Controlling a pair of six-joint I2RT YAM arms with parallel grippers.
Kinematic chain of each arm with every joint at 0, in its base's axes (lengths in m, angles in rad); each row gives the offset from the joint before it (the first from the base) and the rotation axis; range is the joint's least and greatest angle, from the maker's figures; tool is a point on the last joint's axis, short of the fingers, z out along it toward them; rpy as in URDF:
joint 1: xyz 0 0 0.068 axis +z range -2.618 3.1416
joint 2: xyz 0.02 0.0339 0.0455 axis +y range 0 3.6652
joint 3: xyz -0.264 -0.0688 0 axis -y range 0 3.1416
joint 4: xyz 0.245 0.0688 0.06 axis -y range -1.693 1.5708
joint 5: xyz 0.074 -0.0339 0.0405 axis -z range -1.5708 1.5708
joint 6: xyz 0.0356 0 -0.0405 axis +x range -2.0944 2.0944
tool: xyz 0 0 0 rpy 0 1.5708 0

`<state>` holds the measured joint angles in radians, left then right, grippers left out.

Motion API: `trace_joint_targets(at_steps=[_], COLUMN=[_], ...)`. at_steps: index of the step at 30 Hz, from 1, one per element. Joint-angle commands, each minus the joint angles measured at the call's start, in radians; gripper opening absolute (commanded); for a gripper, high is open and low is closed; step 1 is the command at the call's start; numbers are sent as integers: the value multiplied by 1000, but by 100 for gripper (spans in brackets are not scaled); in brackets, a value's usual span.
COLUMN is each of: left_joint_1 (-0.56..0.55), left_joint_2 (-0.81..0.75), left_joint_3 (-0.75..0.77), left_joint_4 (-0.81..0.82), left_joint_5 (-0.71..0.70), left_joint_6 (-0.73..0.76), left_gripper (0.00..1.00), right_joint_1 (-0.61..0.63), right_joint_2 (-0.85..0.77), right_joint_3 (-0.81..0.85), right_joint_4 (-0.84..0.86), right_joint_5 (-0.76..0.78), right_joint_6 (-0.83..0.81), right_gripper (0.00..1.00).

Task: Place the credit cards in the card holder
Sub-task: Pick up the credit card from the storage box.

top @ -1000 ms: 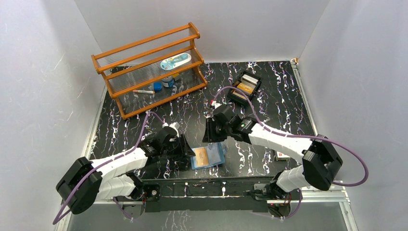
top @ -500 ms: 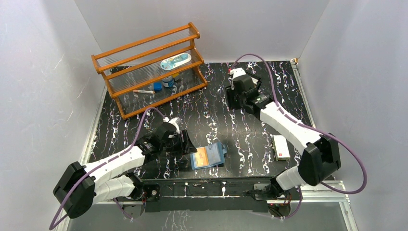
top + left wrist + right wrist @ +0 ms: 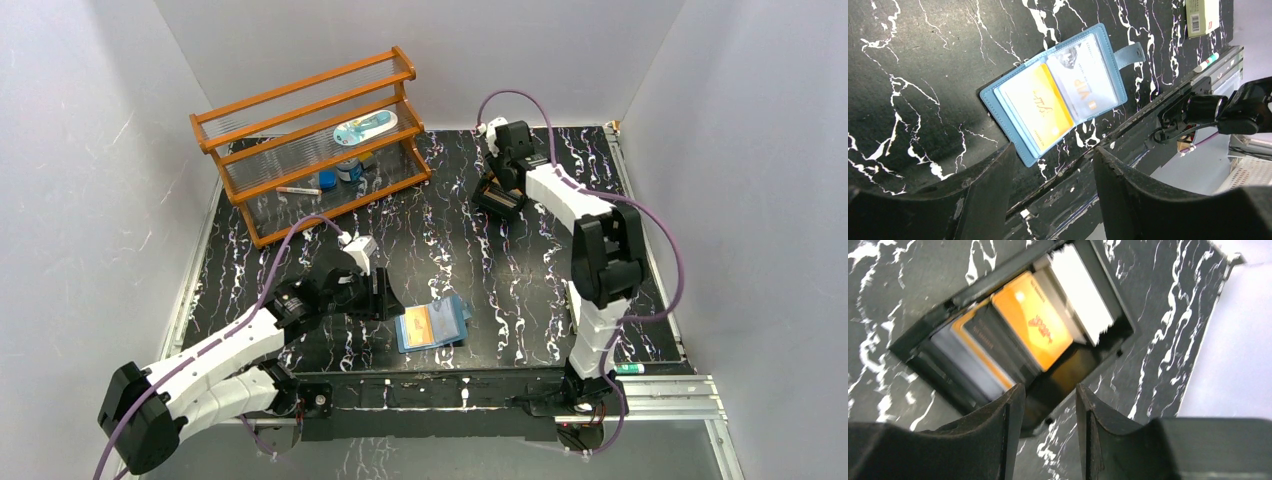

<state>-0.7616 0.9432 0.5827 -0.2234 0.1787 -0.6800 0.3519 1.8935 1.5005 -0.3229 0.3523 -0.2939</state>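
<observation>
One card holder (image 3: 1058, 95) holding two credit cards (image 3: 1040, 112), one black tray (image 3: 923, 330) of at least four more near the worktop's (image 3: 450, 260) far edge, one wooden rack (image 3: 310, 140).

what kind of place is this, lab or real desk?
Probably a lab robot cell: plain white walls enclose a black marbled table, with left arm and right arm mounted at its near edge.
</observation>
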Motion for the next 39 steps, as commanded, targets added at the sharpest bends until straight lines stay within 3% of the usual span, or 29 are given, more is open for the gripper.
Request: trace_joint_targets(at_steps=[1, 9, 21, 30, 39], left_joint_1=[-1, -1, -1, -1, 0], left_joint_2=[-46, -51, -26, -2, -1], left_joint_3=[-7, -30, -18, -13, -20], left_joint_4=[-53, -45, -50, -43, -25], left_joint_5=[-5, -14, -20, -27, -18], left_joint_6=[51, 37, 36, 31, 23], left_gripper=[57, 57, 57, 57, 57], right_joint_1=[1, -25, -47, -54, -55], right_joint_2=[103, 255, 342, 322, 292], right_joint_3=[154, 290, 277, 251, 262], right_joint_4=[45, 56, 118, 149, 147], right_joint_5=[60, 119, 144, 131, 120], right_joint_6=[-192, -318, -416, -427, -435], right_gripper=[50, 50, 47, 27, 18])
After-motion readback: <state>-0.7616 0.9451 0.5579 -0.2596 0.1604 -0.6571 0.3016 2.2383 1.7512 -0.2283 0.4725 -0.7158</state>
